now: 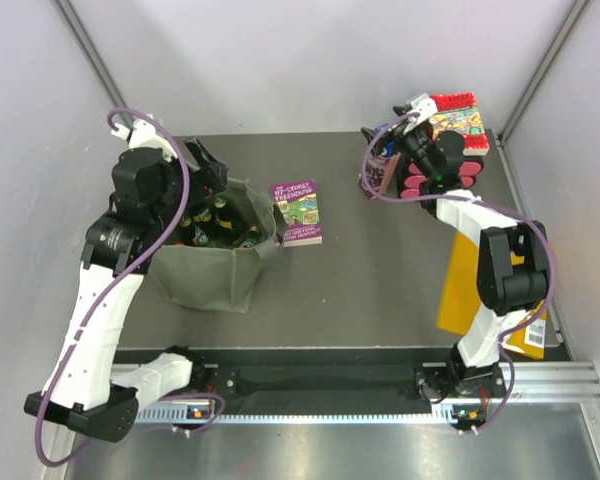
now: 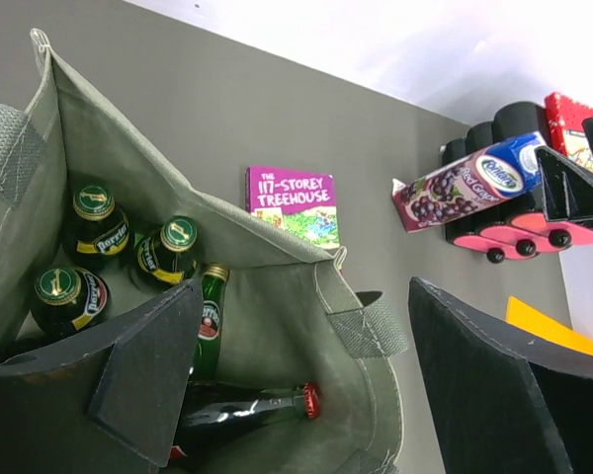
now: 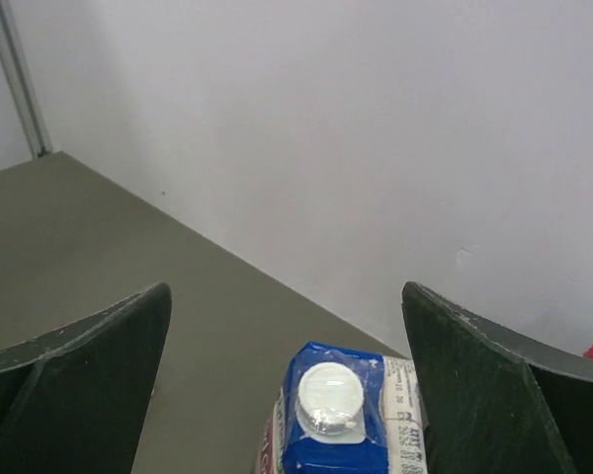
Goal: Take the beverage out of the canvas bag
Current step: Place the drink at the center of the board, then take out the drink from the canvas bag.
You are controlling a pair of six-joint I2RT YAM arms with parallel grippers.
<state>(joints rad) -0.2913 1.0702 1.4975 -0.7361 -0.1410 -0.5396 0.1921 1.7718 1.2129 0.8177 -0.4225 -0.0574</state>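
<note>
- Two robot arms work at a grey table (image 1: pixel 380 290). The left one hangs over the canvas bag (image 1: pixel 212 275) at the near left, and the right one reaches toward the far right corner.
- Left gripper (image 2: pixel 304 296) hovers above the bag's open mouth. Its dark fingers (image 2: pixel 143 365) are spread wide and hold nothing.
- Inside the olive tote, three squat green Perrier bottles (image 2: pixel 97 222) stand grouped at one side.
- A slimmer green bottle (image 2: pixel 211 316) is beside them, and a dark bottle (image 2: pixel 242 407) with a red cap lies on its side at the bottom.
- One strap handle (image 2: pixel 368 326) droops over the bag's rim.
- Right gripper (image 3: pixel 287 296) is poised over a red-grape juice carton (image 3: pixel 331 425), which stands on the table outside the bag and well apart from it.
- Its jaws are wide apart, with the carton's blue top and white screw cap (image 3: pixel 326 395) between them.
- Bare table shows between the carton and the finger at the left of the wrist view. Whether the other finger touches the carton cannot be told.
- The purple paperback (image 1: pixel 297 211) titled "The 117-Storey Treehouse" lies flat just beside the bag, toward the table's centre.
- Pink box (image 2: pixel 494 235) sits just beside the carton, with a red-edged book (image 1: pixel 458 122) lying on top of it.
- A yellow sheet (image 1: pixel 455 290) lies under the right arm.
</note>
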